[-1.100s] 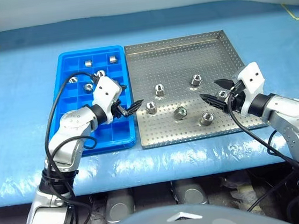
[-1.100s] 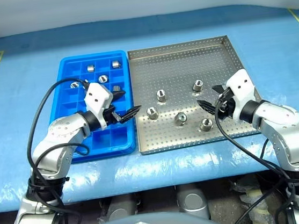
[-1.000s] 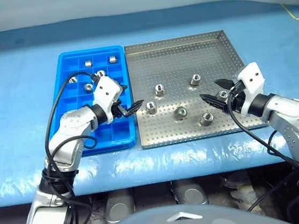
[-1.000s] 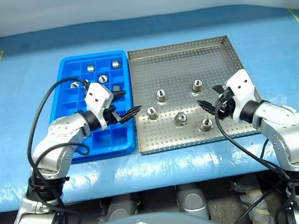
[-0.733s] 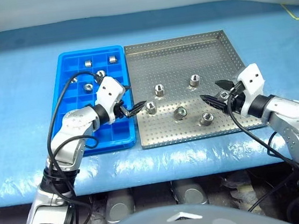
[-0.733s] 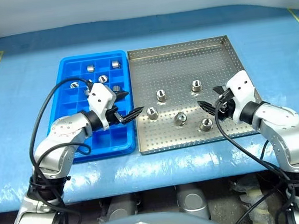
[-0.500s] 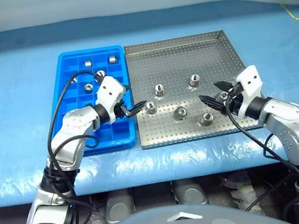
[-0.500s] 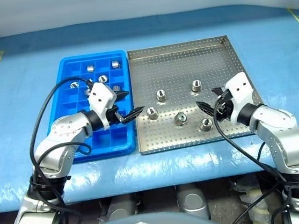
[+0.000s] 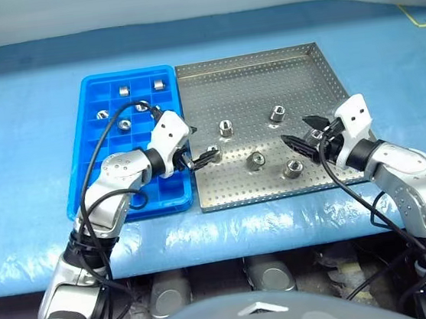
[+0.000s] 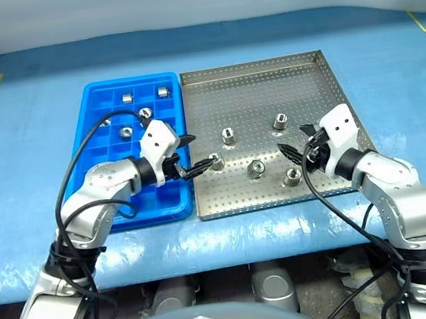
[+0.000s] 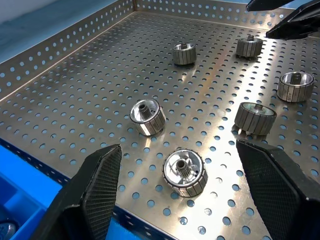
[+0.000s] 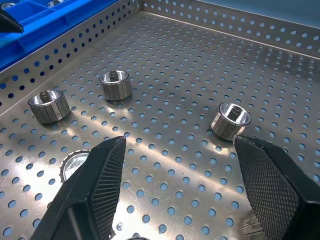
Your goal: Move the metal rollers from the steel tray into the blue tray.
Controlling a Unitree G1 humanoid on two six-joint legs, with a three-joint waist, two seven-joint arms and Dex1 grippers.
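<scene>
Blue-covered table (image 9: 36, 226) carries it all. The steel tray (image 9: 251, 86) lies flat, the blue tray (image 9: 92, 181) touching its left rim. Six rollers (image 9: 256, 160) sit scattered on the steel tray; four more (image 9: 124, 125) rest in the blue tray's far compartments. Left tool (image 9: 201, 156) hovers over the steel tray's left edge, fingers spread around a roller (image 11: 184, 172). Right tool (image 9: 300, 136), also spread, holds nothing near the steel tray's right side.
</scene>
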